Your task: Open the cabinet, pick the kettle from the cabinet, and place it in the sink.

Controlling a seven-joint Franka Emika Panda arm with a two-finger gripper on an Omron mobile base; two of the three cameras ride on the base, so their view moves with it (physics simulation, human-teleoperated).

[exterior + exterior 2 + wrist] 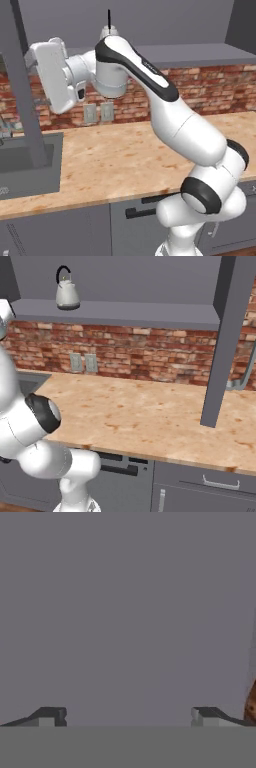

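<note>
While its two dark fingertips stand wide apart at the bottom of the hand view, the gripper (127,716) holds nothing and faces a flat grey panel at close range, most likely a face of the cabinet (125,286); a sliver of red brick shows at four o'clock. That pose suggests the hand is lined up against a door panel rather than aimed at the kettle.

In the left base view the white hand sits at about ten o'clock, turned toward the left edge of the frame, with a dark grey door edge (25,90) hanging at nine o'clock in front of it. The kettle (66,292) stands upright on the cabinet's open shelf, at eleven o'clock in the right base view, set back from the shelf's front edge and clear of anything beside it. The sink (30,167) lies at eight o'clock in the left base view, set into the wooden counter (125,155).

The swung-out doors are the likely obstacles: one (227,341) hangs at three o'clock in the right base view, and the arm's own elbow partly screens the kettle from the left.
</note>
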